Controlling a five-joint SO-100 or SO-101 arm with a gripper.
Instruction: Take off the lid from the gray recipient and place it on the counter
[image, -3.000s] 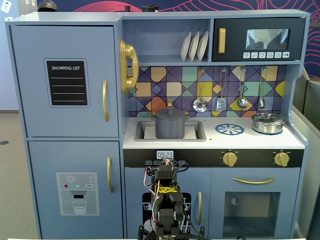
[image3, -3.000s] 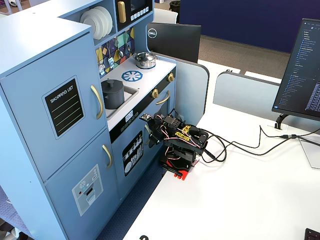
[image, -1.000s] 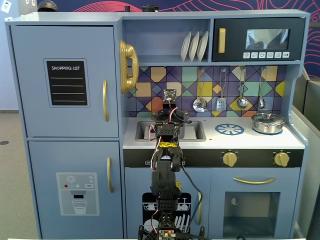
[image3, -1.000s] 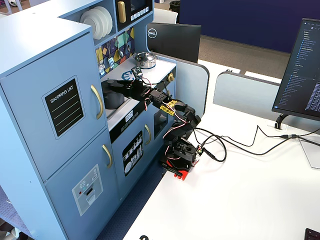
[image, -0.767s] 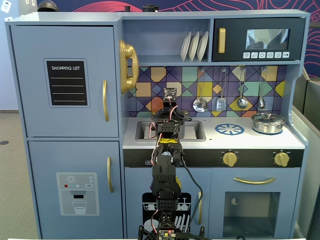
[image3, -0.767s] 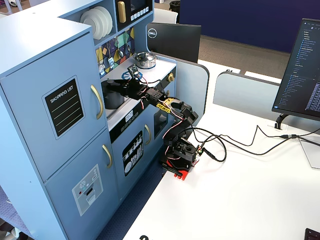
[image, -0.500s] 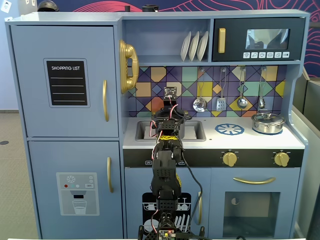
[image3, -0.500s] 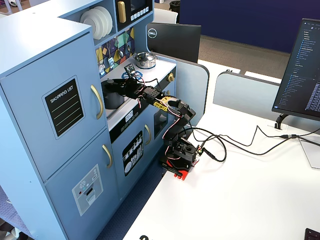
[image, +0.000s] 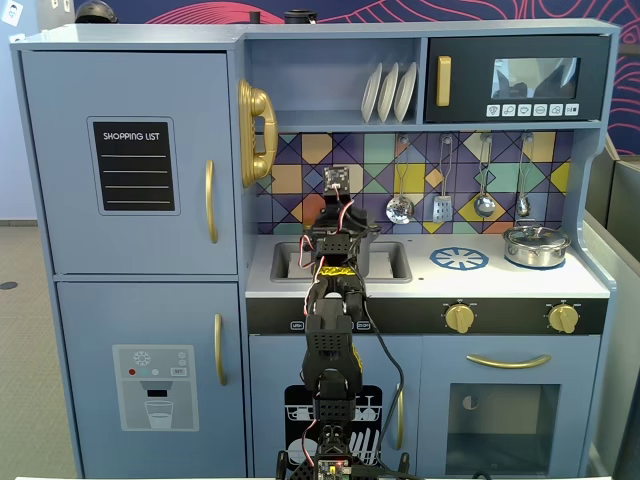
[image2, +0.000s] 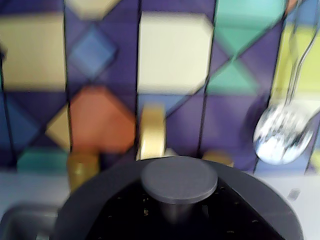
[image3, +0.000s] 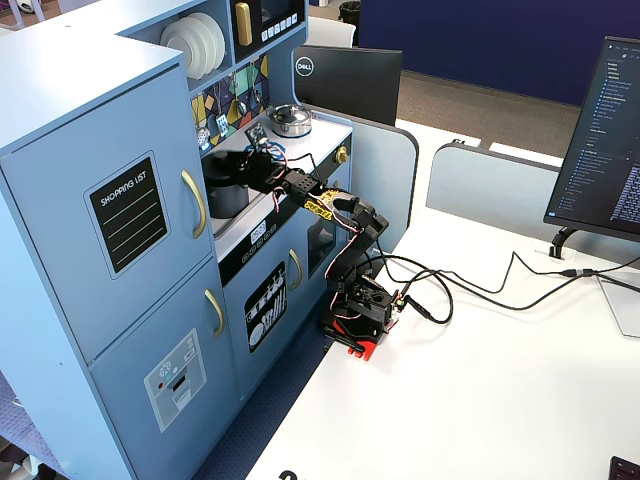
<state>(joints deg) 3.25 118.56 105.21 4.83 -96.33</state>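
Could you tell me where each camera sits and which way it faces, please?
Fixed view: straight before the toy kitchen, facing it; whole arm from behind.
Wrist view: on the arm, facing the backsplash; close lid knob, a hanging utensil visible.
Fixed view: high, off to one side, looking down; arm side-on, reaching the counter.
Both fixed views share the silver pot.

- An office, not a real kitchen: a computer monitor (image3: 600, 140) and a Dell screen (image3: 345, 80) stand on white desks (image3: 480, 400).
- A blue toy kitchen (image3: 100, 200) stands beside the desks.
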